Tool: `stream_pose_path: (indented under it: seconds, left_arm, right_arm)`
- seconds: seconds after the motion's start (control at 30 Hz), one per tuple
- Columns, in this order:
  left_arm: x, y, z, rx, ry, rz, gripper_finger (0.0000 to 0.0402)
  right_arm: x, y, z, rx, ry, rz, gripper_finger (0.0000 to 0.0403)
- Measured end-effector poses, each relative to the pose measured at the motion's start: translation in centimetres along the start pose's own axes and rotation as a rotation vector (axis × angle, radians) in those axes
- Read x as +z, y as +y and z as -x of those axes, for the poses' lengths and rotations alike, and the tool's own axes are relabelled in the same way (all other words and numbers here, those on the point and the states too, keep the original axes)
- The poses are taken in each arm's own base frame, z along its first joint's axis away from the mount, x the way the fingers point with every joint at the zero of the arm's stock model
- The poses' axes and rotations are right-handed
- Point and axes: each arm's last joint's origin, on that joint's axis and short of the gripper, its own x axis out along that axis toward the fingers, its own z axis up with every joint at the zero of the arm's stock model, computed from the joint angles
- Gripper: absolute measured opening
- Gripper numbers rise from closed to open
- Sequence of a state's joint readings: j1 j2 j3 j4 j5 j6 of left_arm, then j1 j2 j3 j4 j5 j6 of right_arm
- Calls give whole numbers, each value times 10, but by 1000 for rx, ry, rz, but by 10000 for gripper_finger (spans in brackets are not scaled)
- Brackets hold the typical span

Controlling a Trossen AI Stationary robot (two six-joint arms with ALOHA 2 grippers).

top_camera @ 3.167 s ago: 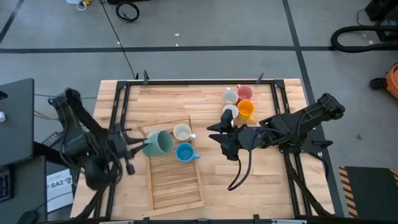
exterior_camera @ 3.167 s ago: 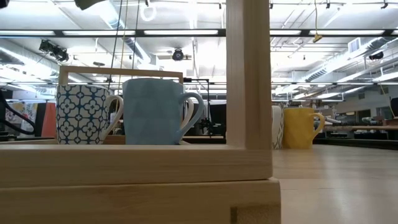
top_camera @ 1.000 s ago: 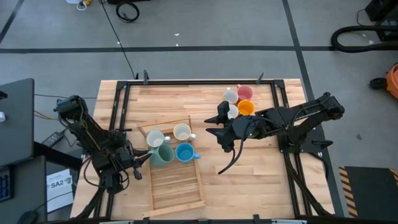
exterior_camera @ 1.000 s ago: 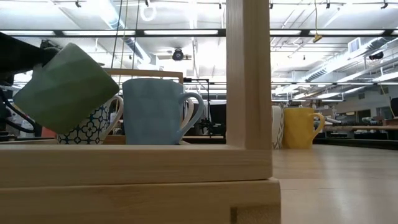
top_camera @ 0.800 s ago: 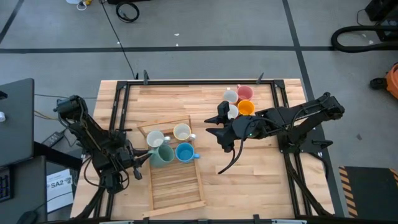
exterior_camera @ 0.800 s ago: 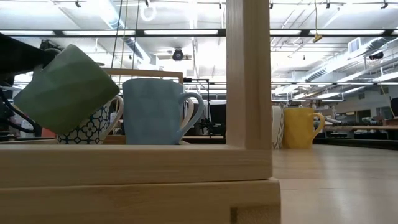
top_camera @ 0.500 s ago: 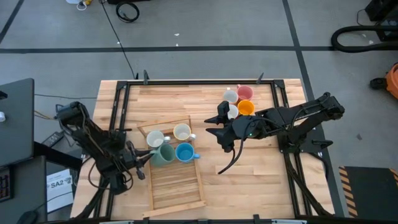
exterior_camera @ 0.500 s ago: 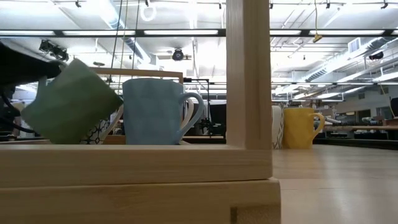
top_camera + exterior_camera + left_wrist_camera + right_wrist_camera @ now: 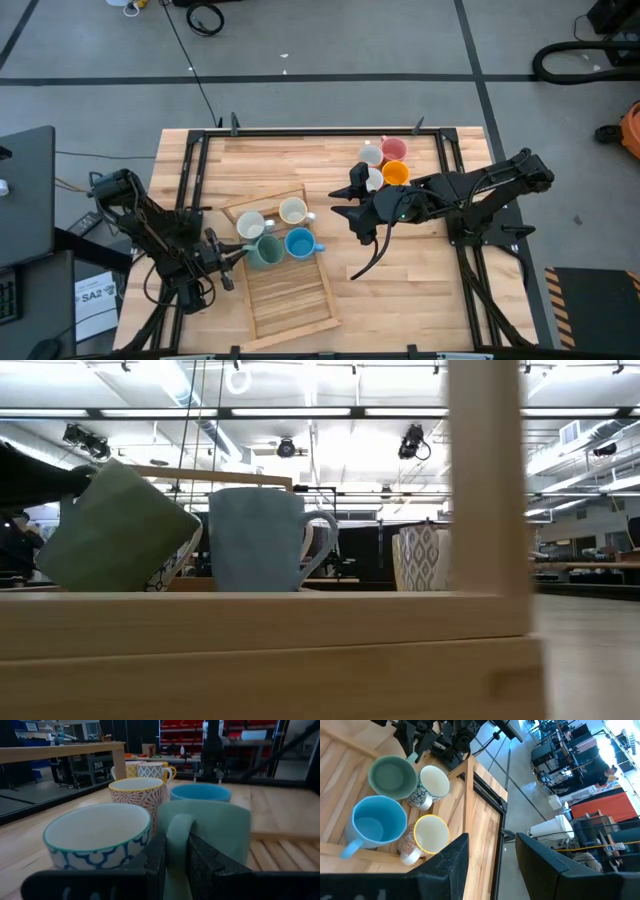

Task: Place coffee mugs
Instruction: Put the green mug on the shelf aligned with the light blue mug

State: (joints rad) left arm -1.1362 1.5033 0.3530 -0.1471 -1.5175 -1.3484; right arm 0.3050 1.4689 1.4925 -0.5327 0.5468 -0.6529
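Gripping teal mug point(image 9: 263, 250) handle: left gripper point(image 9: 232, 257).

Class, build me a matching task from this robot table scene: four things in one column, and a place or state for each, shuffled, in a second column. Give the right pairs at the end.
Things
1. teal-green mug
2. bright blue mug
3. orange mug
4. right gripper

Places or states
A. upright on the slatted wooden tray
B. jaws open, holding nothing
C. on the bare tabletop, beside the pink mug
D. tilted, handle clamped by the left gripper

Pairs: 1-D, 2-A, 3-C, 4-B
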Motion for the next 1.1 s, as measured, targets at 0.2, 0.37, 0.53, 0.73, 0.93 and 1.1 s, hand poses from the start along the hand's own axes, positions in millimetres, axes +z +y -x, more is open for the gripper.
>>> stream_pose_path:
  seconds: [0.2,0.37,0.53,0.73,0.93,1.1]
  left_arm:
    - [-2,0,0,-11,47,-59,64]
    - [-6,-1,0,-48,194,-54,73]
    - [-8,-2,1,-66,260,-38,75]
    - [-8,-2,1,-65,269,-13,75]
    - [-9,-2,1,-53,293,72,88]
    - [-9,0,1,-46,295,91,126]
  right_arm:
    - [0,0,0,0,0,0,168]
    - [0,0,0,0,0,0,168]
    - [0,0,0,0,0,0,168]
    - [0,0,0,0,0,0,168]
    - [0,0,0,0,0,0,168]
    - [0,0,0,0,0,0,168]
